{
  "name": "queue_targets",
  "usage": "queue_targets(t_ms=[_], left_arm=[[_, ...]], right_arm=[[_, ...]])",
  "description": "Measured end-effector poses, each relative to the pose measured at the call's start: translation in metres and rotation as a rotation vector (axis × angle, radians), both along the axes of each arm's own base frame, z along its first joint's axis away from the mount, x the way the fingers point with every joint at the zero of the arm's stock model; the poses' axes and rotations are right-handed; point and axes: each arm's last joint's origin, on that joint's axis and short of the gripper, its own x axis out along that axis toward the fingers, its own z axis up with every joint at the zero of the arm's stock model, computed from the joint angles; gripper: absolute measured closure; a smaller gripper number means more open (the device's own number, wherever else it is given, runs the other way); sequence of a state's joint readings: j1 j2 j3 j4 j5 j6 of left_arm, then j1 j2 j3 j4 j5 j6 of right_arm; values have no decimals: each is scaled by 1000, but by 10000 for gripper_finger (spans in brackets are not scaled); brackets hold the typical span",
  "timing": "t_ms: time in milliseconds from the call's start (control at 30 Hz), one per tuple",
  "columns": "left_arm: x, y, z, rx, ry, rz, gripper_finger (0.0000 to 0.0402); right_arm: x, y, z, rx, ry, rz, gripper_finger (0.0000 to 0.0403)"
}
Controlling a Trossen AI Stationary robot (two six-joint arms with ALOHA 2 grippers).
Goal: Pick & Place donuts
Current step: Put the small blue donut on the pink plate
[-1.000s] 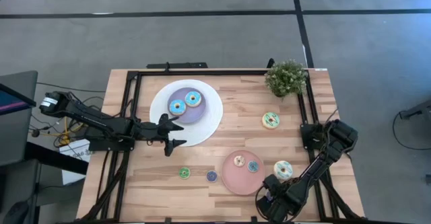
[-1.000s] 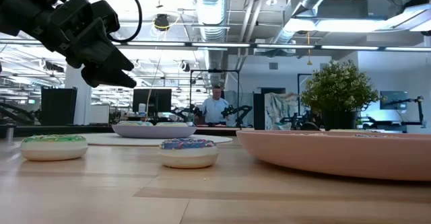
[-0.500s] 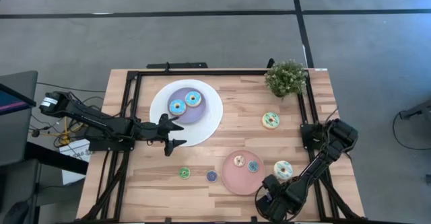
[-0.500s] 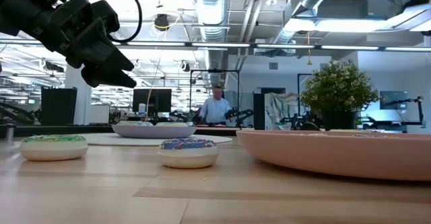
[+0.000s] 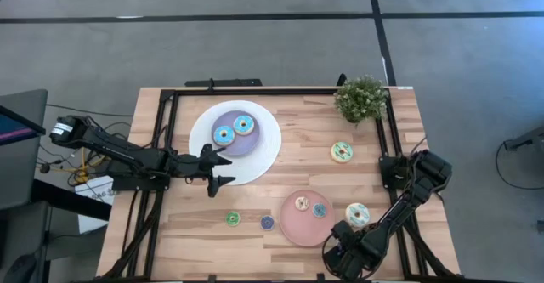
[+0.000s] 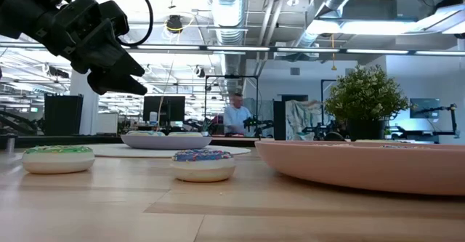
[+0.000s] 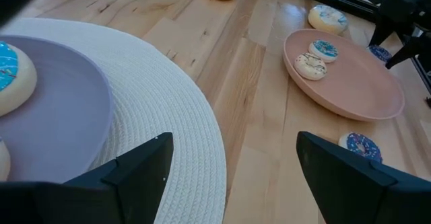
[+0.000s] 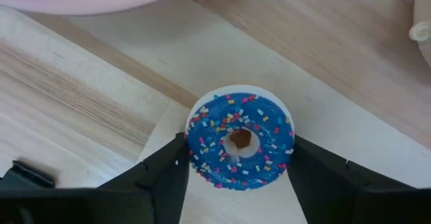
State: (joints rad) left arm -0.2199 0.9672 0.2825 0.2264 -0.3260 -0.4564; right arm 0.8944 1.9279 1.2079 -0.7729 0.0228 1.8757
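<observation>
My right gripper (image 8: 239,140) is at the table's near right, just off the pink plate (image 5: 295,230), shut on a mini donut with blue icing and sprinkles (image 8: 229,126). In the high view the wrist (image 5: 340,236) hides that donut. My left gripper (image 5: 225,166) hangs open over the near-left rim of the white plate (image 5: 265,151). Two blue donuts (image 5: 223,134) (image 5: 243,124) lie on the lilac plate (image 5: 246,143). Two minis (image 5: 301,203) (image 5: 320,210) lie on the pink plate. On the wood lie a cream-green donut (image 5: 342,152), a cream donut (image 5: 358,214), a green mini (image 5: 232,218) and a purple mini (image 5: 267,223). My right gripper pinches the blue mini donut by its outer rim (image 8: 192,150), one finger (image 8: 165,177) on each opposite side. The fingers come from above, pointing down. The donut lies flat with its icing up; whether it rests on the table or is lifted, I cannot tell.
A potted plant (image 5: 362,98) stands at the far right corner. A black frame (image 5: 170,130) runs along the table's left, far and right edges. Bare wood (image 5: 310,160) lies between the white plate and the pink plate. A person (image 6: 234,115) stands in the room beyond.
</observation>
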Motion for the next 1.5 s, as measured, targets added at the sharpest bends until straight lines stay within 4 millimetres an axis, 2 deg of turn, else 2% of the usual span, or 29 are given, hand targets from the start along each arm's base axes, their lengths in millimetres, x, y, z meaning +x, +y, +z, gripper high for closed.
queue_targets(t_ms=[133,267,367,467,567,800,867,1000,1133,1300,1500], left_arm=[[0,0,0,0,0,0,93],[0,0,0,-1,0,0,93],[0,0,0,0,0,0,93],[0,0,0,0,0,0,93],[0,0,0,-1,0,-1,93],[0,0,0,-1,0,-1,93],[0,0,0,-1,0,-1,93],[0,0,0,-1,2,-1,93],[0,0,-1,1,8,-1,93],[0,0,-1,0,7,-2,93],[0,0,0,0,3,-2,93]], right_arm=[[-2,-3,7,-5,-6,-2,184],[-7,-10,26,-18,-20,-5,184],[-8,-17,44,-35,-103,-14,184],[-3,-28,58,-69,-184,6,184],[12,-43,64,-100,-226,41,184],[67,-77,58,-60,-322,202,184],[85,-85,53,-21,-355,233,184],[108,-93,37,26,-310,285,184],[116,-92,27,65,-268,311,184],[125,-94,35,47,-312,362,184],[132,-107,37,29,-318,391,184]])
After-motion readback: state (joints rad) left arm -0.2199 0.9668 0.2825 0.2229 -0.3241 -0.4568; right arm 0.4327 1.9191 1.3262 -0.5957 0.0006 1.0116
